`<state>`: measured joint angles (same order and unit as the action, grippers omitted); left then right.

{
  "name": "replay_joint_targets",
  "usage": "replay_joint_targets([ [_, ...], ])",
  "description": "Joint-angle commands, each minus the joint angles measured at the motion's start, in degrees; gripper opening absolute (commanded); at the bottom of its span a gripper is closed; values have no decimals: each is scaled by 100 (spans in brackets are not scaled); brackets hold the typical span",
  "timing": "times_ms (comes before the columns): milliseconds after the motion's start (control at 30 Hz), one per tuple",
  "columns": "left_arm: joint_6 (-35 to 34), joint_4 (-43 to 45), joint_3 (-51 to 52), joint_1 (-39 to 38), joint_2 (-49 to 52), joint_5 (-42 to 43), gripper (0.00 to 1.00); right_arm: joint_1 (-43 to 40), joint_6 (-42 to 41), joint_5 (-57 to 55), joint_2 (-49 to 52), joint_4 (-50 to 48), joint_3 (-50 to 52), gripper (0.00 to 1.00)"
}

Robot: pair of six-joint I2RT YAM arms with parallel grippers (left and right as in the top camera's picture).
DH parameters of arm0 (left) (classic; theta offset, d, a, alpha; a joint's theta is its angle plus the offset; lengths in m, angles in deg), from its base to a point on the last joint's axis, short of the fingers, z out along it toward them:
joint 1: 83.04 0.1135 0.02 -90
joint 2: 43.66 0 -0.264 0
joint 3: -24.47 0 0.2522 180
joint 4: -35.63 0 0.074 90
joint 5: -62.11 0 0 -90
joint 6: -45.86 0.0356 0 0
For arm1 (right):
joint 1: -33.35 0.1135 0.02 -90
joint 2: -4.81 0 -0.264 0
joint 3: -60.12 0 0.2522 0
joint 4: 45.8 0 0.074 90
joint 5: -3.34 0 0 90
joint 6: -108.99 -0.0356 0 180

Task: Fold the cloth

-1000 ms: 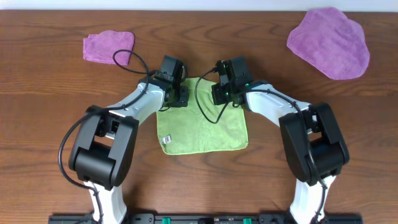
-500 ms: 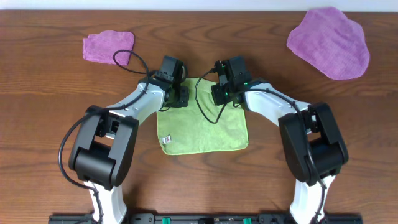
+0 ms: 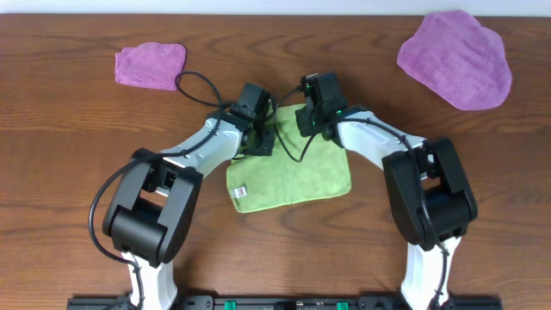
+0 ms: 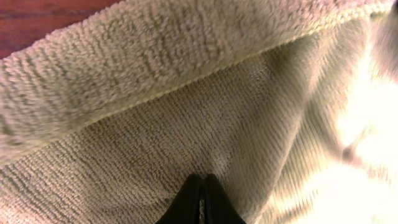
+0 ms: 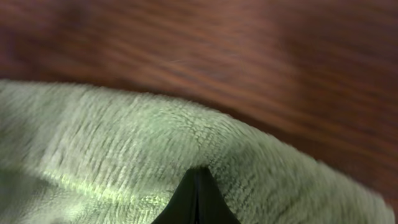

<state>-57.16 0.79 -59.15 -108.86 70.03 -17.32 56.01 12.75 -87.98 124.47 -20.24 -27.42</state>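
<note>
Pinching shut on the far left corner of the cloth [image 3: 297, 176], the left gripper [image 4: 200, 185] shows its dark fingertips pressed together, with the terry pile caught between them. In its wrist view the lime-green fabric fills nearly everything: a thick rolled edge crosses the top, a flatter ribbed face lies below it, and the right side is washed out by glare. The right gripper [image 5: 198, 179] is likewise closed on the cloth, its two tips meeting in a point at the fabric's edge. The plush green weave spreads under them, and blurred brown wood lies beyond.

From overhead, the cloth lies at the middle of the table [image 3: 69, 172], between the two arms and turned slightly off square. Its near edge lies flat on the wood. A small white tag [image 3: 242, 191] sits at the near left corner. The far edge is drawn up and gathered inward where both grippers hold it, and the two grippers are close together there. A black cable loops across the green surface.

The table is dark reddish-brown wood with visible grain. Farther back, well apart from the cloth, a small purple cloth [image 3: 151, 65] lies at the far left and a large purple cloth [image 3: 456, 58] at the far right. A pale strip runs beyond the table's far edge.
</note>
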Motion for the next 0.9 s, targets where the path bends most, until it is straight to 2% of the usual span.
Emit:
replay_joint_targets([
  [0,107,-142,2,-48,181,101,6,-295,-20,-813,299,107,-35,1],
  [300,107,-164,2,-48,181,103,6,-577,-35,-1040,299,133,-466,1],
  [600,109,-122,2,-48,181,83,6,-448,-37,-872,258,2485,-1838,2],
  [867,109,-87,2,-46,181,-59,6,-459,-35,-131,-22,3335,-2162,1],
])
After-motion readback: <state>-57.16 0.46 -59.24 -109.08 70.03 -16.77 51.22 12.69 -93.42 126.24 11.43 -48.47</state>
